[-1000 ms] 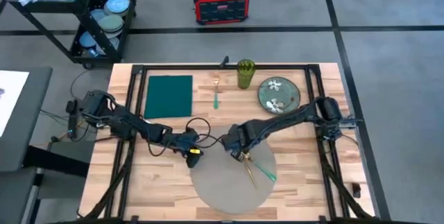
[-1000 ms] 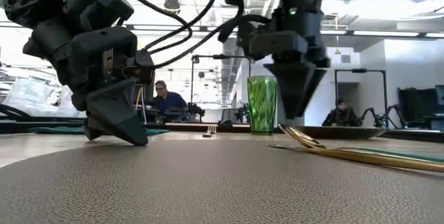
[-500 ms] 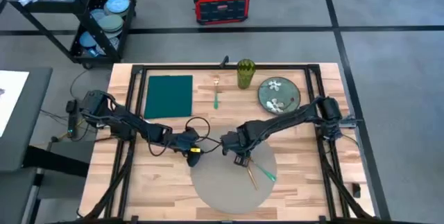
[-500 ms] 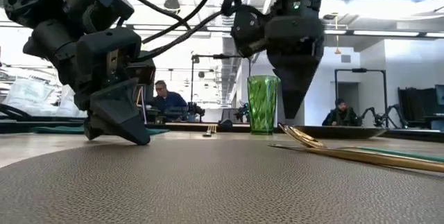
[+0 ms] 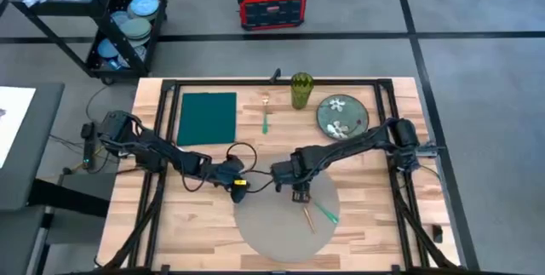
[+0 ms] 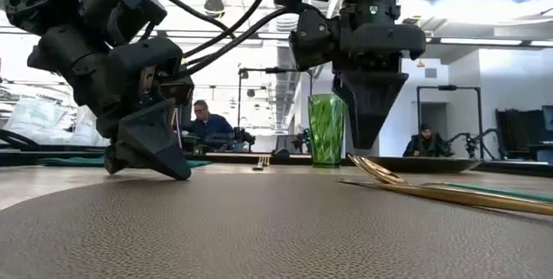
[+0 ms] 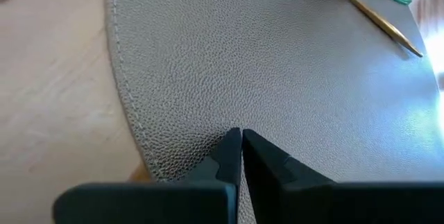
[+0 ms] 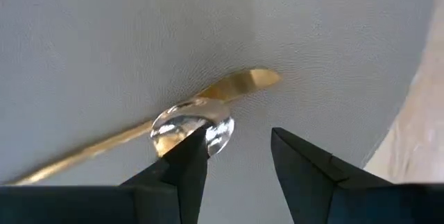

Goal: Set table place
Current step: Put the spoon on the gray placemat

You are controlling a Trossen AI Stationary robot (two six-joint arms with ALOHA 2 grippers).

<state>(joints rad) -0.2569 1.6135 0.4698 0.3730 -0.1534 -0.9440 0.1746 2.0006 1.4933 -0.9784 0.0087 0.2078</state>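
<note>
Placemat (image 5: 285,224) on wooden table (image 5: 204,224); left tool (image 7: 241,156) closed, empty; right tool (image 8: 239,156) parted, empty.

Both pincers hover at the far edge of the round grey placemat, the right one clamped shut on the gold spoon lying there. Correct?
Not quite. The right pincer is open, its fingers apart above the gold spoon, as the right wrist view shows. The spoon lies free on the placemat. The left pincer is shut at the placemat's edge.

Plain grey placemat (image 5: 277,228) on the light wooden table (image 5: 204,224); beyond it, dark green napkin (image 5: 207,117), floral grey-green plate (image 5: 342,115), green glass (image 5: 301,90).
</note>
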